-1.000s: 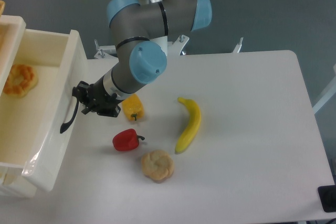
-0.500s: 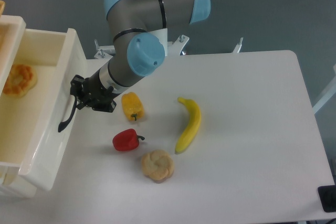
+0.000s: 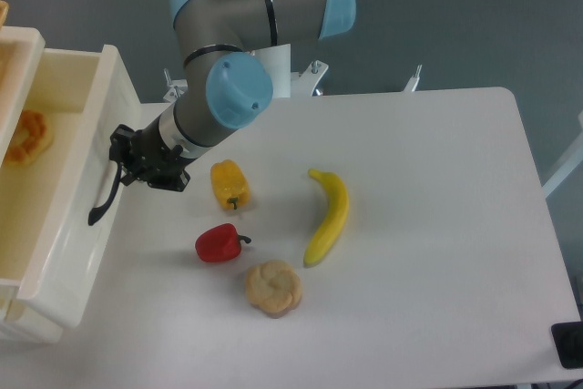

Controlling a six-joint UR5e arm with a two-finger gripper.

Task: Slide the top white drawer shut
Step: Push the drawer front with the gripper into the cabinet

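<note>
Top white drawer [image 3: 55,225] stands at the left edge of the tabletop [image 3: 428,225], partly pulled out, its front panel facing the table and its black arched handle [image 3: 102,198] curving down that panel. Inside, you can see a ring-shaped pastry [image 3: 25,137] lying on the drawer floor near the far left, partly cut off by the cabinet top. Your gripper [image 3: 123,166] sits right at the upper end of the handle, against the drawer front; whether its fingers are spread or pinched you cannot tell, and you cannot tell if they hold the handle or only press on it. Just beside the gripper on the tabletop lies a yellow pepper [image 3: 230,184], with a red pepper [image 3: 219,243] nearer the front edge, a bread roll [image 3: 273,288] beyond that, and a banana [image 3: 328,216] toward the middle of the tabletop. None of these lies between the drawer front and the cabinet. Compared with a second ago, the drawer front has shifted left into the cabinet, the gripper has moved left with it, and less of the pastry shows.
</note>
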